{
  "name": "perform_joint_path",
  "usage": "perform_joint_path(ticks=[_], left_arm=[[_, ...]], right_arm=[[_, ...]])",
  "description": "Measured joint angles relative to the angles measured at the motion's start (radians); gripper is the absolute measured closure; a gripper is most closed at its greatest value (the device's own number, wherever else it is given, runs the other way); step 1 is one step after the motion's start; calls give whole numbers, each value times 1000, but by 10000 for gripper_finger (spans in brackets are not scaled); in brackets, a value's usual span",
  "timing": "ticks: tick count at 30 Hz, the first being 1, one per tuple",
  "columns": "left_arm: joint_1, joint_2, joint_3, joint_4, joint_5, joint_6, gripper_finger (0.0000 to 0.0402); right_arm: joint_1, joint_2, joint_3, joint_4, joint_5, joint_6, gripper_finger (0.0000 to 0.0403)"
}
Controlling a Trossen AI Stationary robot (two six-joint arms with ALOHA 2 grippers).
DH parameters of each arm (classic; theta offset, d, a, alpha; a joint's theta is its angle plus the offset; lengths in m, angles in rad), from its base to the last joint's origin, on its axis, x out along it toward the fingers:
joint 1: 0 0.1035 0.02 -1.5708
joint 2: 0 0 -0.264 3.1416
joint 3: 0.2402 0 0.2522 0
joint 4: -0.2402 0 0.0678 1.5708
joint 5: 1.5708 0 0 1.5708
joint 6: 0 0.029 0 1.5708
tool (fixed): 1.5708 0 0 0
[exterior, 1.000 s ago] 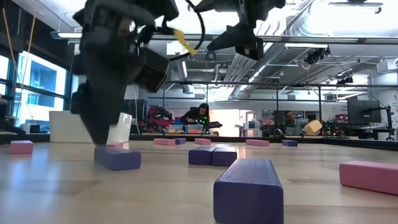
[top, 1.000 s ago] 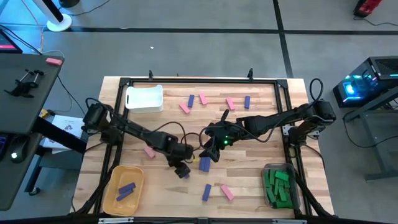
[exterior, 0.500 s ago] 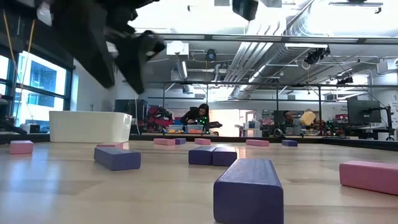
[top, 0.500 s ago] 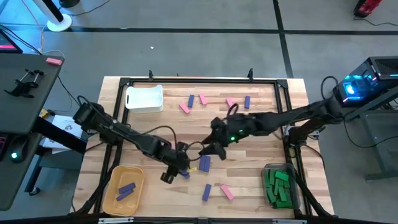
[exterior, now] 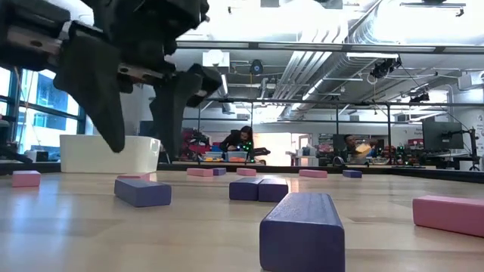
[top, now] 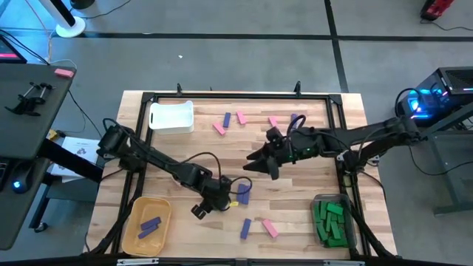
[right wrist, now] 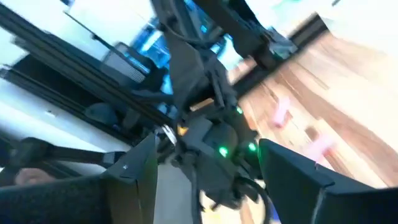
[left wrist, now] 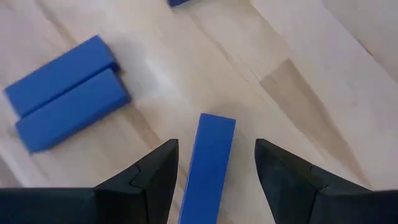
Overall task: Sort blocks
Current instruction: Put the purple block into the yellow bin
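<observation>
Since half a second ago, the right tool has pulled back toward the far right side of the tabletop and carries nothing, while the left tool is at about the same height, over the loose blue block near the front middle. In the left wrist view this block lies lengthwise between the two fingers, which stand well apart and do not touch it. Just beside it lies a pair of blue blocks, side by side and touching each other.

The right tool's fingers are also spread, with nothing between them; it hangs above the middle of the tabletop (its wrist camera looks mostly at the other arm and the room).

The step in hand seems to be the pick of one blue block by the left arm. The yellow bin at the front left already holds two blue blocks, so I judge this is the goal for it. The clear bin at the front right holds the green ones. Several pink blocks and blue ones are still scattered, so the sorting is perhaps half done.

The next move calls for a little descent, then closing on the long sides of the block without pushing the neighbouring pair.
</observation>
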Motion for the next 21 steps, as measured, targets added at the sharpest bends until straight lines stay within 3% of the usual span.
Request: perform_joint_path(ticks=[7,16,18,21], left_arm=[[29,78,-1,0,-7,61,202],[39,115,4,-12,9,61,204],[39,112,4,-17,7,27,220],[41,104,4,-43,2,-41,283]], right_arm=[[23,-4,0,28,70,3,190],[25,-4,0,69,78,2,190],[25,-4,0,70,79,-2,190],[24,-4,0,69,79,-10,190]])
